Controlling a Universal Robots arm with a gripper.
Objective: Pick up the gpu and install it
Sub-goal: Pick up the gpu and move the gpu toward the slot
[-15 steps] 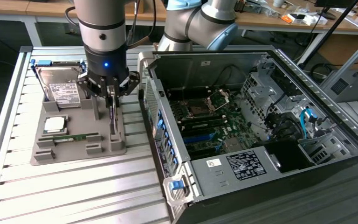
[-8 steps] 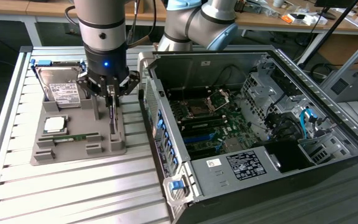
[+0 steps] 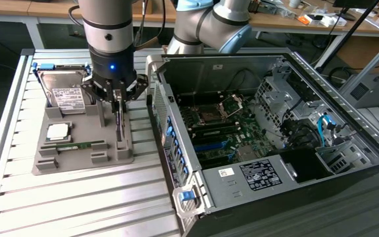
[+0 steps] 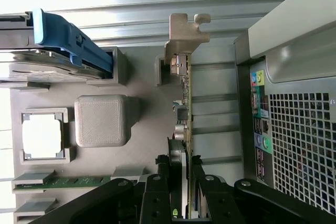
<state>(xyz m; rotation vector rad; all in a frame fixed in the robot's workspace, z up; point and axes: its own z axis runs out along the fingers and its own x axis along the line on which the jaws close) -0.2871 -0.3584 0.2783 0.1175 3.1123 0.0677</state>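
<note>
Grey moulded holder [image 3: 77,160] resting on a slatted metal surface [image 3: 77,207], with an open computer case [image 3: 160,98] just beside it on the exterior view's right. The gpu [image 3: 121,129] stands on its long edge in a slot along the side of the holder nearest the case, board upright. Its metal end bracket [image 4: 184,32] points away from the arm's wrist and sits at the holder's far end slot. The end effector [image 3: 118,106] hangs straight down over the card and is clenched on the gpu. In the wrist view its two black fingers [image 4: 159,187] press against opposite faces of the board near one end, while the card's lower edge remains seated in the holder.

Other parts on the holder:
- A hard drive [image 3: 65,96] with a white label and a blue frame, propped upright at the back on the exterior view's left.
- A small square chip [image 3: 59,131] in a shallow recess near the middle.
- A narrow green memory stick [image 3: 77,146] standing on its long edge towards the front edge.

Inside the case, the motherboard [image 3: 222,123] lies exposed. The case's perforated rear panel with coloured audio ports [image 4: 260,108] stands close to the gpu in the wrist view.
</note>
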